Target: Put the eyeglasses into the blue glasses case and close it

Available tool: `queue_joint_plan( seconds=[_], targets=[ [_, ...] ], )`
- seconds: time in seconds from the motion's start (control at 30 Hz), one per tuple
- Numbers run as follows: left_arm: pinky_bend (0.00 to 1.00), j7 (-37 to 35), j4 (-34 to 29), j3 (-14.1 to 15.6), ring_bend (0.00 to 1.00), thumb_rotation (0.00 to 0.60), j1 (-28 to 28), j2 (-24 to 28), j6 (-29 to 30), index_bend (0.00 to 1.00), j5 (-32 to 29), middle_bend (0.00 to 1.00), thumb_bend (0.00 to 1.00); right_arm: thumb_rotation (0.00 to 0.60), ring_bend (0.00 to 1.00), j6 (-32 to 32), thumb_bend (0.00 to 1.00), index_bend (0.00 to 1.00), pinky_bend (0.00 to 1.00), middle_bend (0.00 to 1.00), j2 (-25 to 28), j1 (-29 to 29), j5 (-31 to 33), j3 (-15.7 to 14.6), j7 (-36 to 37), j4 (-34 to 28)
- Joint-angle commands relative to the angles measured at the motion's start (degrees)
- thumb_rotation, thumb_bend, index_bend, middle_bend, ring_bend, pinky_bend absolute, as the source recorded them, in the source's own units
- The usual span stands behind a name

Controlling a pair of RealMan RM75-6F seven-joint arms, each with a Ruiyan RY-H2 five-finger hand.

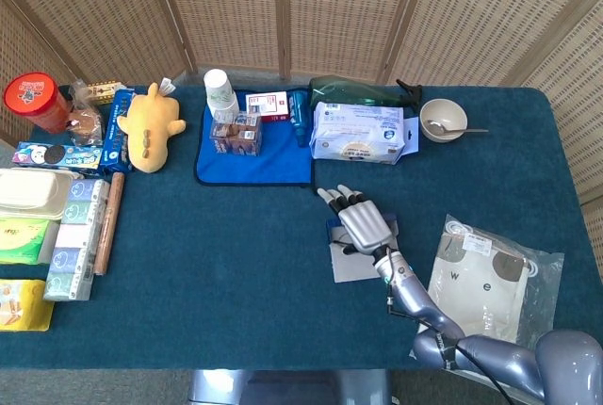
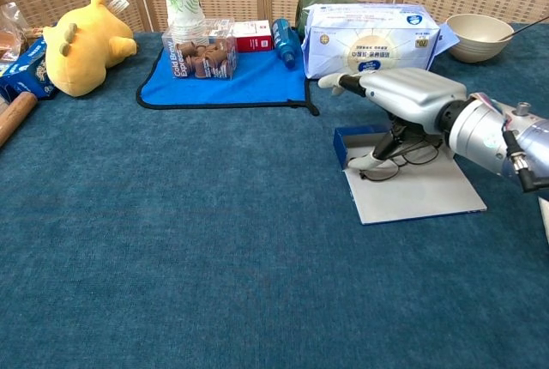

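the right hand [image 2: 403, 99] hangs just over the open case [image 2: 403, 176], palm down, fingers [image 2: 343, 83] stretched forward. below the palm the thumb alone seems to push the glasses [image 2: 390, 166], but the touch is partly hidden, so this is my judgement only. the left hand is not in either view.

the task looks to be in its first half. the glasses are already at the case: they lie on the grey flat flap, close to the blue tray part [image 2: 360, 139] at the back. i cannot tell if they rest fully inside. left to do: settle them into the case, then fold the flap over and shut it.

the glasses have a thin dark wire frame with clear lenses, and look light and easy to bend. the case is blue outside, pale grey inside, and lies spread open on the blue surface [image 2: 214, 240].

farther back stand a blue mat [image 2: 236, 81], a tissue pack [image 2: 373, 39] and a bowl [image 2: 480, 36].
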Motion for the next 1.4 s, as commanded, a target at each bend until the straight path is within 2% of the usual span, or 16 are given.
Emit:
queue_joint_plan(
  seconds=[0.03, 0.27, 0.4, 0.7, 1.03, 1.4],
  targets=[
    [0.0, 0.04, -0.05, -0.04, 0.0, 0.6, -0.04, -0.02, 0.04, 0.21, 0.11, 0.13, 0.29, 0.454, 0.1, 0.03, 0.18, 0.0, 0.23, 0.14, 0.37, 0.08, -0.27, -0.18, 0.11, 0.54],
    [0.0, 0.25, -0.25, 0.01, 0.0, 0.6, 0.07, 0.01, 0.31, 0.21, 0.42, 0.13, 0.29, 0.458, 0.1, 0.18, 0.18, 0.0, 0.23, 0.14, 1.22, 0.29, -0.87, -0.39, 0.8, 1.22],
    [0.0, 0.28, -0.28, 0.08, 0.0, 0.6, 0.11, -0.06, 0.23, 0.21, 0.39, 0.13, 0.29, 0.488, 0.1, 1.5, 0.18, 0.0, 0.23, 0.14, 2.43, -0.08, -2.3, -1.02, 0.69, -1.08],
    [0.0, 0.55, -0.43, 0.02, 0.0, 0.6, -0.33, -0.28, -0.28, 0.21, 0.75, 0.13, 0.29, 0.491, 0.1, 3.4, 0.18, 0.0, 0.23, 0.14, 5.52, -1.88, -3.15, -2.87, -1.39, -6.41],
    [0.0, 0.5, -0.5, 0.07, 0.0, 0.6, -0.08, -0.1, 0.17, 0.21, 0.82, 0.13, 0.29, 0.49, 0.1, -0.37, 0.18, 0.0, 0.22, 0.14, 5.3, -0.7, -3.38, -3.91, 0.72, -2.05],
    [0.0, 0.34, -0.28, 0.15, 0.0, 0.6, 0.32, -0.19, 0.41, 0.21, 0.36, 0.13, 0.29, 0.495, 0.1, -4.25, 0.18, 0.0, 0.22, 0.14, 4.83, 2.49, -2.09, -1.86, 1.8, 1.21]
  ],
)
